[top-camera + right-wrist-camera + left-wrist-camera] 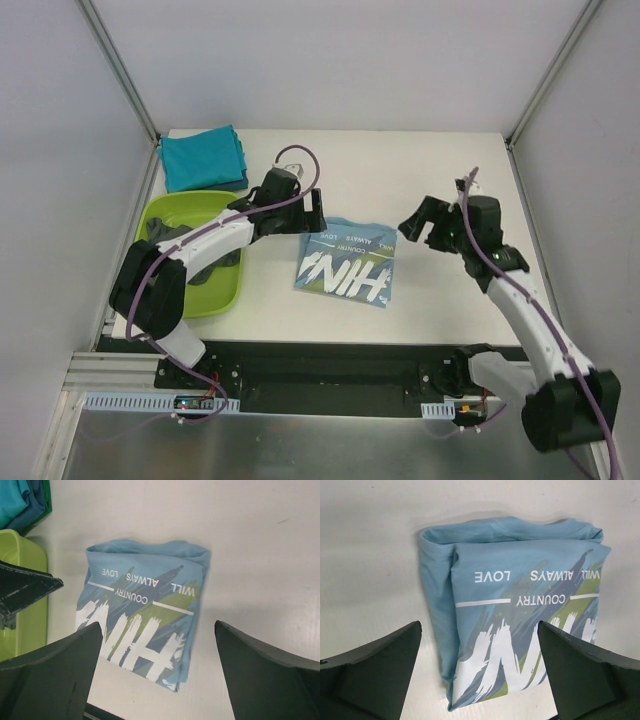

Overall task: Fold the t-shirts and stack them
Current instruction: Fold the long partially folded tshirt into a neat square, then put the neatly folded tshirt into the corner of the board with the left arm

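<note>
Since the light blue t-shirt [346, 272] is soft, light cotton folded into a small packet, it will sag and fall open if pinched by one layer. It should be taken at a thick folded edge with every layer caught, or on two opposite edges at once. It lies flat on the desk [420, 160], print up, near the lime-green tub [218, 296] on the tub's right. A stack of teal t-shirts [203, 158] sits just past the tub's far rim, and dark grey cloth [165, 232] lies bunched inside the tub.

The left jaws stand wide with nothing between them, hovering between the tub and the blue tee, over the tee's far corner on the tub side. The right jaws are also wide and empty, held above the desk beyond the tee's far side from the tub.

Only the top view shows the grey cloth and both arms. The left wrist view shows what that view cannot: the rolled fold along the tee's tub-side edge, with a sleeve or hem tucked beneath, which looks like the thickest hold. The right wrist view shows the whole packet, with loose layers peeking out at its near corner, and a strip of the tub rim.
</note>
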Controlling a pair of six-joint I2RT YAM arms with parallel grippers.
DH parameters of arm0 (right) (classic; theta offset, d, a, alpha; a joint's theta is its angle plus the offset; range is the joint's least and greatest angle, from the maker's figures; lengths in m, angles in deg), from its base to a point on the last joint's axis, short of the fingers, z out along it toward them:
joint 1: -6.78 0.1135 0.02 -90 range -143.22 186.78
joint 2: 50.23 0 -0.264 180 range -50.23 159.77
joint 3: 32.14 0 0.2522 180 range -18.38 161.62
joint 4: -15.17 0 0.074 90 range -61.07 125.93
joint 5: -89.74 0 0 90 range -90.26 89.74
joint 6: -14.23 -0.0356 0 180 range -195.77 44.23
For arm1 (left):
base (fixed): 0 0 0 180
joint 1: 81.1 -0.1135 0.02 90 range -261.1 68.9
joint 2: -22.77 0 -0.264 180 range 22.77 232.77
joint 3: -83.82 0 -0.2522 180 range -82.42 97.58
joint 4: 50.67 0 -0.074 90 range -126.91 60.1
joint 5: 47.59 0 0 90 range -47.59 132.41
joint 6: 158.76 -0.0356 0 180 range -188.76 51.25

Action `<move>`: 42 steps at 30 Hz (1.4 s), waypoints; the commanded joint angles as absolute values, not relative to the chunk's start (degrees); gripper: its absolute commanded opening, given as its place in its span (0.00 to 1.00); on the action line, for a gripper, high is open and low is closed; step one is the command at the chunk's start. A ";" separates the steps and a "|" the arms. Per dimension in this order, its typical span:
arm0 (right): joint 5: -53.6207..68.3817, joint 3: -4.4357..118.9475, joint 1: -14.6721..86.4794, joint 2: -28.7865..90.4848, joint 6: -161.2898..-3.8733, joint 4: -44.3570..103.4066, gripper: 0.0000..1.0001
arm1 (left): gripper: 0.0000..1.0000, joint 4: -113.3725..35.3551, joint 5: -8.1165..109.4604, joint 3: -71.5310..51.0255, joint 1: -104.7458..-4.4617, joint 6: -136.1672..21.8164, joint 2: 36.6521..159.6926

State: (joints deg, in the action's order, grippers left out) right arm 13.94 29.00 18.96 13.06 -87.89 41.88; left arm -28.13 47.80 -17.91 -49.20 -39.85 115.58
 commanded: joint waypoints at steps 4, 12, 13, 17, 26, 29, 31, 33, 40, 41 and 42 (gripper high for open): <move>-3.59 16.44 18.55 -10.91 -90.35 51.34 0.96 | 0.99 -25.30 45.91 -18.97 -49.64 -42.04 116.62; -3.95 11.24 18.47 -24.65 -87.55 55.21 0.96 | 0.99 -25.04 51.02 -16.16 -49.64 -42.13 124.71; -4.04 11.41 18.47 -24.83 -87.37 55.56 0.96 | 0.99 -25.04 51.28 -15.89 -49.64 -42.04 125.33; -3.07 12.47 18.47 -23.61 -85.79 57.40 0.96 | 0.99 -24.51 51.81 -16.42 -49.55 -41.51 127.00; -4.57 12.65 18.38 -20.44 -84.03 58.37 0.96 | 0.84 -24.16 51.12 -16.94 -47.53 -40.37 130.52; -5.53 12.47 18.38 -20.87 -83.68 58.55 0.96 | 0.78 -23.37 49.71 -15.89 -46.30 -40.28 132.36; -5.97 12.21 18.38 -20.96 -82.98 58.55 0.96 | 0.73 -23.11 49.97 -15.54 -45.77 -39.75 133.59; -7.90 11.86 18.38 -20.88 -83.06 58.63 0.96 | 0.60 -22.76 49.27 -15.19 -45.51 -39.40 134.56; -9.39 11.77 18.38 -19.47 -82.97 58.46 0.96 | 0.00 -19.42 41.28 -12.55 -44.98 -39.31 136.06; -10.97 11.51 18.29 -19.56 -83.06 58.37 0.96 | 0.00 -19.24 40.31 -12.20 -44.98 -39.57 135.97; -12.20 11.16 18.38 -19.47 -83.24 58.37 0.96 | 0.00 -19.15 38.91 -11.68 -44.98 -40.45 135.80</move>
